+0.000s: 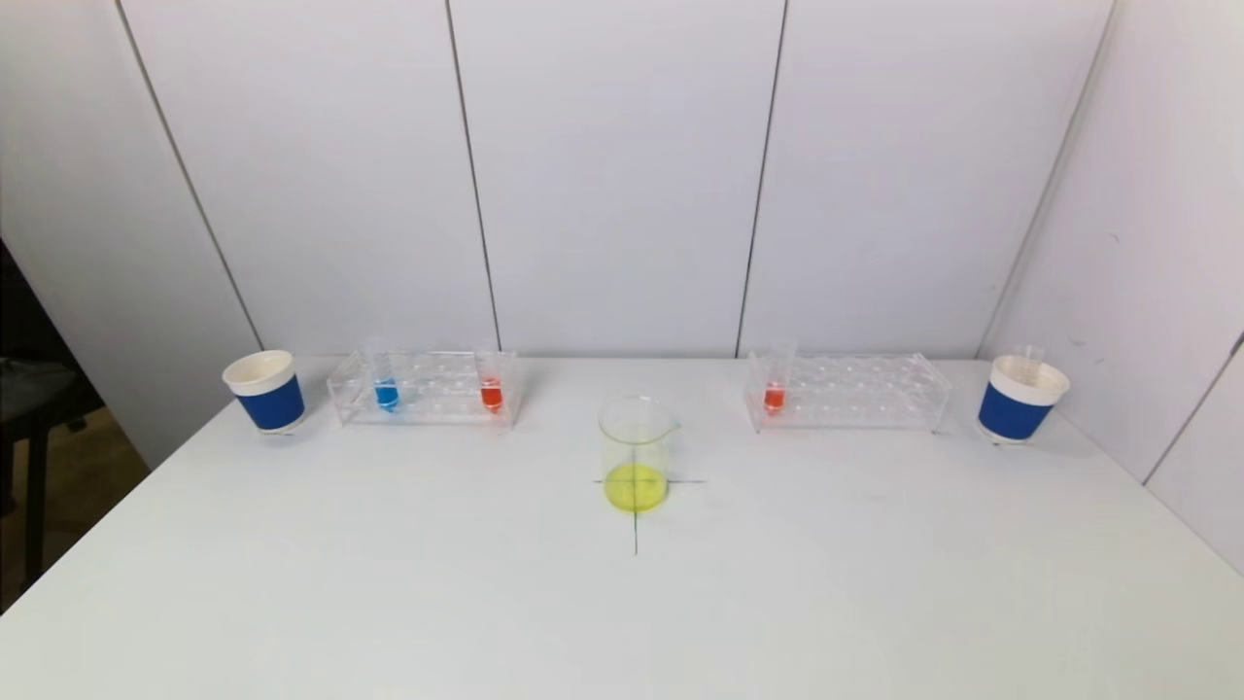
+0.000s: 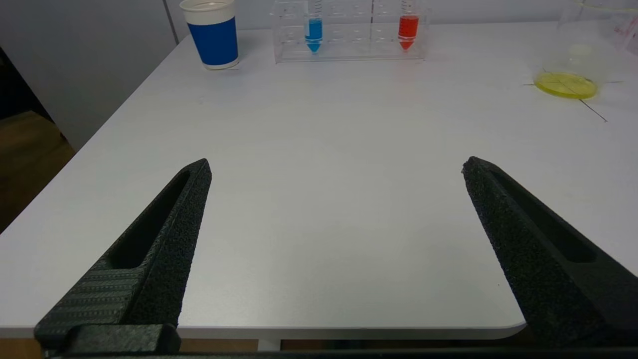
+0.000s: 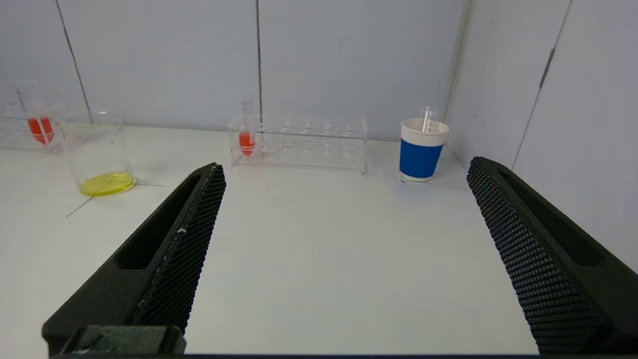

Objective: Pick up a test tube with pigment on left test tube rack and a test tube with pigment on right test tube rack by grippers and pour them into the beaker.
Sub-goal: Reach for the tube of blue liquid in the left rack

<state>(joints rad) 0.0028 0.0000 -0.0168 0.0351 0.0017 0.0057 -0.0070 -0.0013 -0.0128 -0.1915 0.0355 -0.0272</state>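
The left clear rack [image 1: 425, 388] holds a blue-pigment tube [image 1: 386, 389] and a red-pigment tube [image 1: 491, 389]; both also show in the left wrist view, the blue tube [image 2: 313, 30] and the red tube [image 2: 407, 27]. The right clear rack [image 1: 847, 391] holds one red-pigment tube [image 1: 774, 391], which also shows in the right wrist view [image 3: 246, 138]. A glass beaker [image 1: 636, 453] with yellow liquid stands at the table's centre. My left gripper [image 2: 336, 167] is open and empty near the front edge. My right gripper [image 3: 346, 167] is open and empty at the front right. Neither shows in the head view.
A blue-and-white paper cup [image 1: 264, 391] stands left of the left rack. Another cup [image 1: 1020, 399] right of the right rack holds an empty tube [image 1: 1027, 355]. White wall panels close the back and right side. A black cross marks the table under the beaker.
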